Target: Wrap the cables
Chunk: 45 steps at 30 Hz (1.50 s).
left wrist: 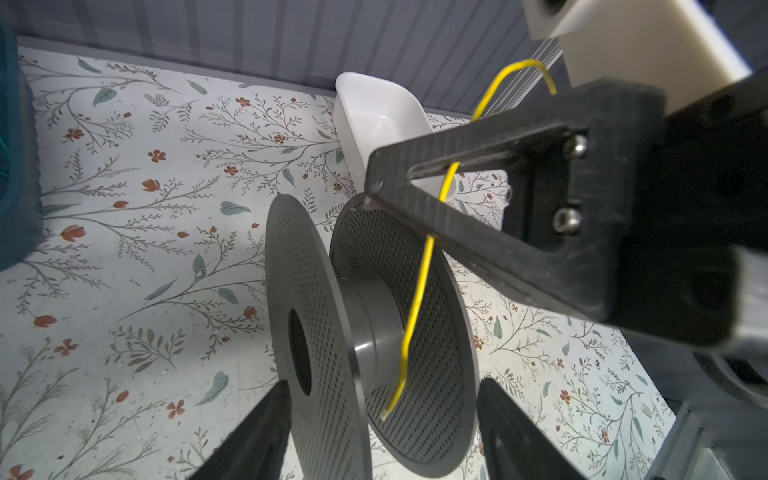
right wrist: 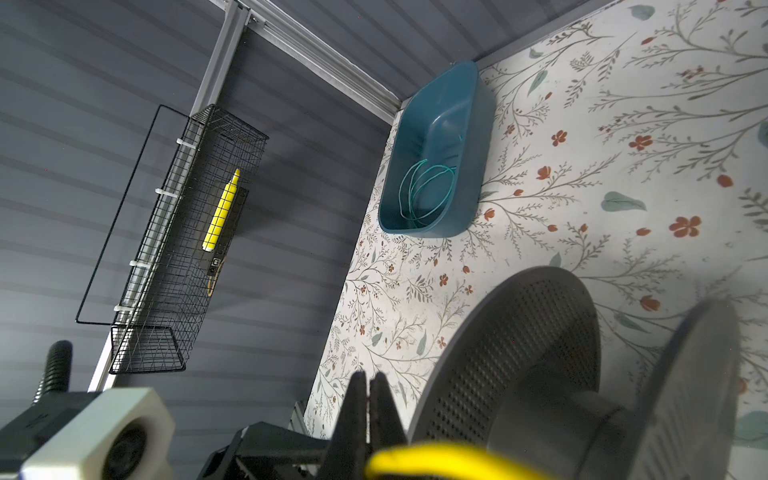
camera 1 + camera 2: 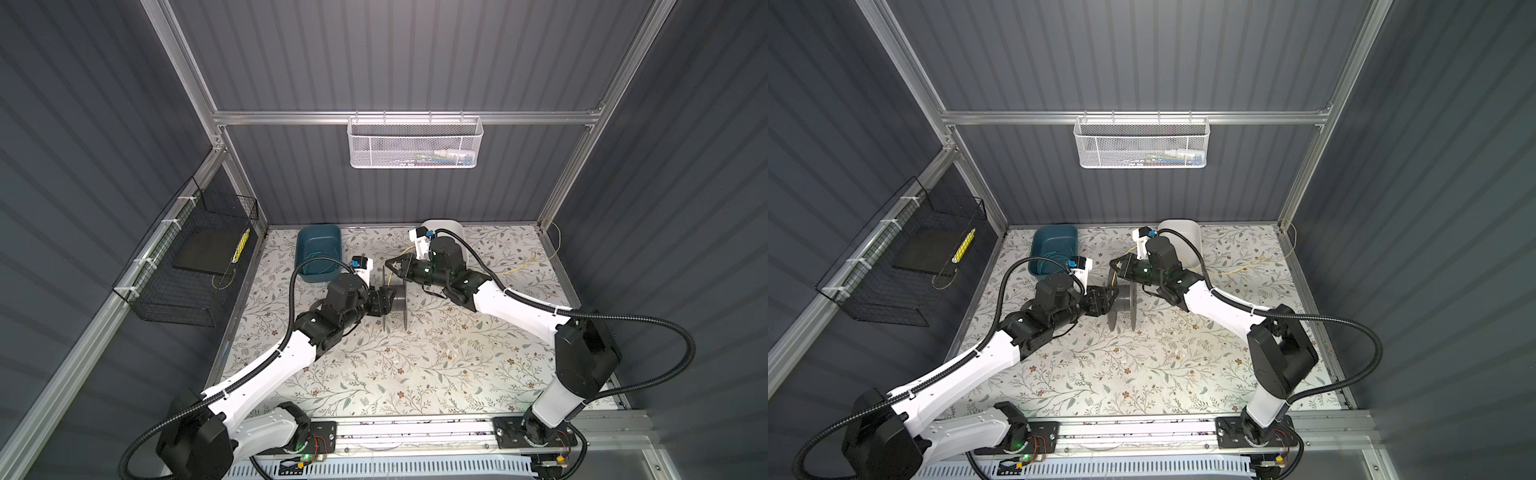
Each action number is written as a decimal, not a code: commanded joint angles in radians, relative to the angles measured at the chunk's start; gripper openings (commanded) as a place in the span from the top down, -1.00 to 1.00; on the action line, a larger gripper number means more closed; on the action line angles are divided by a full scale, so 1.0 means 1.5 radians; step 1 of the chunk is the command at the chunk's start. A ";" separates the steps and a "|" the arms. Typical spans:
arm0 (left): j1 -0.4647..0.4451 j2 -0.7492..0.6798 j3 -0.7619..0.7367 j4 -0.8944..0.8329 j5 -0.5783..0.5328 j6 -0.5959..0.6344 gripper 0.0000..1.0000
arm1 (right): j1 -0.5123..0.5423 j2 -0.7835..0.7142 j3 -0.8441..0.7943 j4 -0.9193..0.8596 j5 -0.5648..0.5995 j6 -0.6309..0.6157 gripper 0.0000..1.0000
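A grey spool [image 3: 398, 301] [image 3: 1124, 305] with two perforated flanges stands on edge mid-table. My left gripper [image 3: 387, 300] [image 3: 1109, 298] [image 1: 384, 382] is open, one finger outside each flange. The yellow cable [image 1: 417, 299] hangs between the flanges against the hub [image 1: 374, 332], its free end loose. My right gripper [image 3: 389, 264] [image 3: 1113, 264] [image 1: 371, 192] [image 2: 368, 380] hovers just above the spool, shut on the cable. The rest of the cable [image 3: 524, 267] [image 3: 1246, 269] trails over the table toward the right rear post. It shows as a blur [image 2: 436, 459] in the right wrist view.
A teal bin [image 3: 319, 253] [image 2: 469, 137] holding a thin teal wire sits at the back left. Behind the right arm is a white bin [image 3: 452, 232] [image 1: 374, 112]. A black wire basket [image 3: 187, 257] hangs on the left wall, a white mesh basket [image 3: 415, 143] on the back wall.
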 commanded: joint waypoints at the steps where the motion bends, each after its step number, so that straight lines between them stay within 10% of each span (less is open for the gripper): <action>1: 0.005 0.017 -0.004 0.043 0.003 0.014 -0.31 | 0.007 0.012 0.004 0.014 -0.005 0.002 1.00; 45: 0.006 0.076 -0.008 -0.015 -0.051 -0.007 0.60 | 0.025 0.043 -0.048 0.069 -0.009 0.044 1.00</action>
